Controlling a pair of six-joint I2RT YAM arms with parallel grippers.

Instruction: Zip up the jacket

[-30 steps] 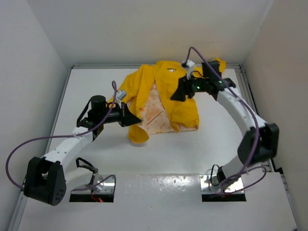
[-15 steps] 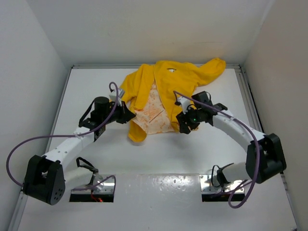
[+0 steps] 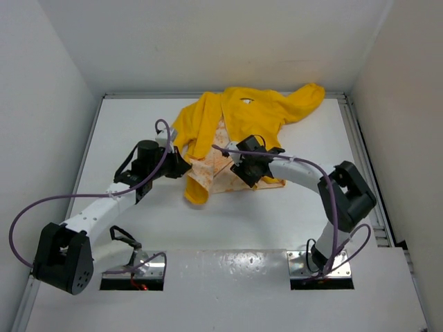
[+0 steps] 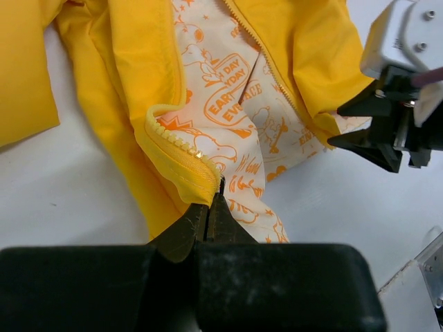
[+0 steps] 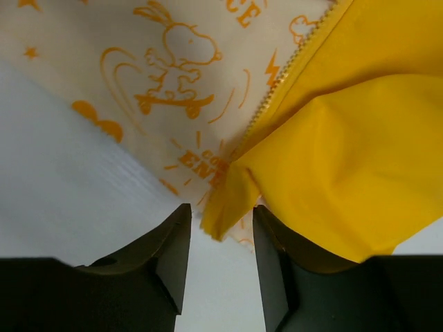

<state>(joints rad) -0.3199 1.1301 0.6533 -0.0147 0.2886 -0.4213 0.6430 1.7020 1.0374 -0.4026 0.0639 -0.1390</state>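
Observation:
The yellow jacket (image 3: 259,114) lies open at the back of the table, its pale orange-printed lining (image 3: 220,166) showing. My left gripper (image 3: 185,168) is shut on the bottom corner of the jacket's left front panel. In the left wrist view the jaws (image 4: 211,200) pinch the yellow hem just below the zipper teeth (image 4: 176,142). My right gripper (image 3: 242,176) is open at the bottom corner of the right front panel. In the right wrist view that yellow corner (image 5: 232,207) sits between the open jaws (image 5: 220,235), beside the zipper teeth (image 5: 277,93).
White walls enclose the table on the left, back and right. The right gripper (image 4: 377,135) shows in the left wrist view, close beside the lining's lower edge. One sleeve (image 3: 304,97) stretches toward the back right corner. Purple cables loop over both arms.
My right arm has swung from the jacket's upper right down to the bottom corner of the right panel. My left gripper has edged slightly left, still holding the hem.

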